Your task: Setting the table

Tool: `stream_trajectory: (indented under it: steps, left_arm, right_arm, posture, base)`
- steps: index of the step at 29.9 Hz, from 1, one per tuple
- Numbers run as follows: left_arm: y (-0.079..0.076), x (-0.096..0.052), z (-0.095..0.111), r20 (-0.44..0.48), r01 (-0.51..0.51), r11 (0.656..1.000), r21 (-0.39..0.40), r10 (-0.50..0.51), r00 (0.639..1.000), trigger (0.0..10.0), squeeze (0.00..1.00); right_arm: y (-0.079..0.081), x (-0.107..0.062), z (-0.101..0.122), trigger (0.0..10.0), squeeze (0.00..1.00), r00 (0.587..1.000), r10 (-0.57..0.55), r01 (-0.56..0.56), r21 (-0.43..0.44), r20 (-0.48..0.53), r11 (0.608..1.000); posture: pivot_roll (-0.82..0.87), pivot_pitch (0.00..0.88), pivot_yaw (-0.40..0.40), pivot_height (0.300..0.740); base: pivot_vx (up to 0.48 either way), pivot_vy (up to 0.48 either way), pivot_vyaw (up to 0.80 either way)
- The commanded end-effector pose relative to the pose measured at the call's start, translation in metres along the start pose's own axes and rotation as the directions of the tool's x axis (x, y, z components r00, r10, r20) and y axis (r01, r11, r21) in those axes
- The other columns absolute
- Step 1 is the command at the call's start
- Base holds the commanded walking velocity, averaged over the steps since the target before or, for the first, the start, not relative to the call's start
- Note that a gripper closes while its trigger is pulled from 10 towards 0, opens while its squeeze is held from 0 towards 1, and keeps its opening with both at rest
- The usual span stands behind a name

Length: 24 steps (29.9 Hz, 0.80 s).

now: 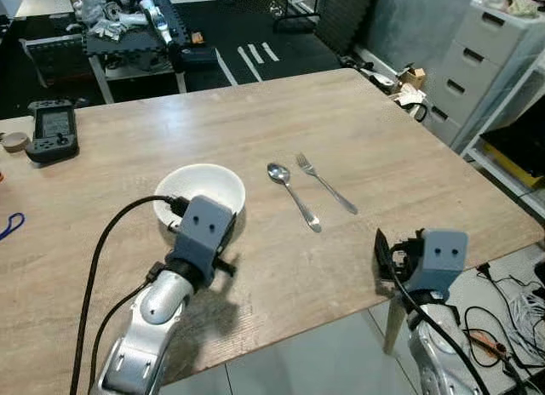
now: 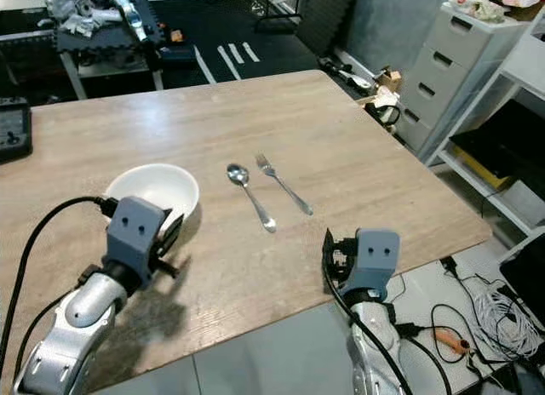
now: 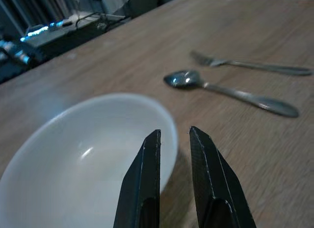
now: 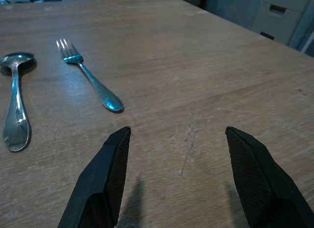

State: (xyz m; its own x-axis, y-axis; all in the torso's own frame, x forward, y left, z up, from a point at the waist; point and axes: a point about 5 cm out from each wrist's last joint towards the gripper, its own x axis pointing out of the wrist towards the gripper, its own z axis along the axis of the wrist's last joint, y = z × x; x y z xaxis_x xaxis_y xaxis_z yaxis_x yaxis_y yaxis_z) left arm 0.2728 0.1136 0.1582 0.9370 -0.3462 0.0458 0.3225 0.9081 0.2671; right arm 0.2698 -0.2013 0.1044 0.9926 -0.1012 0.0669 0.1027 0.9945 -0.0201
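Note:
A white bowl [image 1: 204, 186] stands on the wooden table [image 1: 255, 114], near its front left. My left gripper [image 3: 174, 133] is at the bowl's near rim, one finger inside and one outside, not yet shut on the rim, with a clear gap showing. To the right of the bowl, a spoon [image 1: 294, 195] and a fork [image 1: 326, 184] lie side by side. My right gripper [image 4: 176, 134] hovers open over bare wood near the table's front right edge, a short way in front of the fork [image 4: 91, 80] and spoon [image 4: 14, 110].
A black handheld device [image 1: 53, 129] and a tape roll [image 1: 14, 141] lie at the table's far left. Grey drawers [image 1: 477, 63] stand beyond the right edge, with cables [image 1: 511, 318] on the floor. A cluttered cart [image 1: 136, 29] is behind the table.

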Motion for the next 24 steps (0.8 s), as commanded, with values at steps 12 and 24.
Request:
stream_trajectory:
  steps: [12, 24]
  left_arm:
    - [-0.003, 0.008, 0.002, 0.031, 0.028, 1.000, 0.009, -0.028, 0.999, 10.0, 0.00]
    - [-0.002, 0.009, 0.001, 0.033, 0.016, 1.000, 0.015, -0.017, 0.999, 10.0, 0.00]
  right_arm:
    - [0.000, 0.006, 0.015, 10.0, 0.00, 0.998, -0.008, 0.008, 0.004, 0.062, 1.000]
    - [0.003, 0.006, 0.013, 10.0, 0.00, 0.999, -0.002, 0.002, 0.005, 0.052, 1.000]
  posture:
    - [-0.07, 0.000, 0.064, 0.740]
    - [-0.07, 0.002, 0.061, 0.740]
  base:
    - [0.000, 0.000, 0.00]
    - [0.000, 0.000, 0.00]
